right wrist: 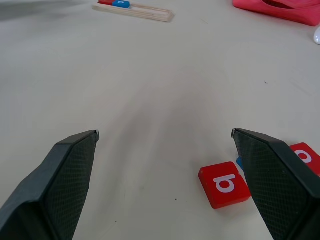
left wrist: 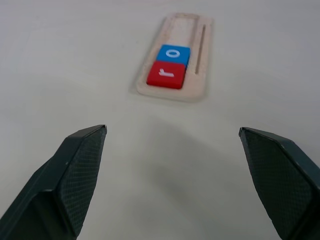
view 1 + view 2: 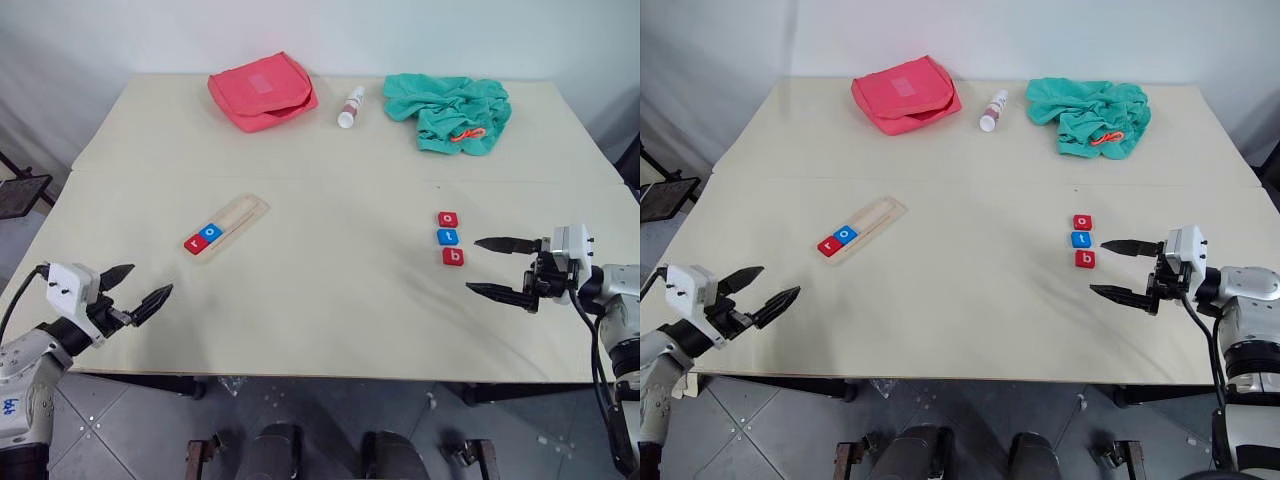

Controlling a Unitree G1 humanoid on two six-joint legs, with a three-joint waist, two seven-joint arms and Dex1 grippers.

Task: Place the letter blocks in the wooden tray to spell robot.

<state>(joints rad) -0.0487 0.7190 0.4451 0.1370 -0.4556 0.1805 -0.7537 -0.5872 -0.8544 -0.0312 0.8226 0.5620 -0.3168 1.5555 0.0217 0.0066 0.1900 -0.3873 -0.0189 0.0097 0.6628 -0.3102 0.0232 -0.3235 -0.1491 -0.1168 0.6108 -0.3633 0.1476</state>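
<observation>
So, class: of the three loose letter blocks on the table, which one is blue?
The middle one, the blue t block. It sits between the red o block on the far side and the red b block on the near side, beside the open right gripper.

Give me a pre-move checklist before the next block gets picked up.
1. Red r block and blue o block seated in the wooden tray: ok.
2. Next slot in the tray free: ok.
3. Red b block lies apart from the blue t block: ok.
4. Right end effector open, empty: ok.
5. Left end effector open, away from tray: ok.
</observation>
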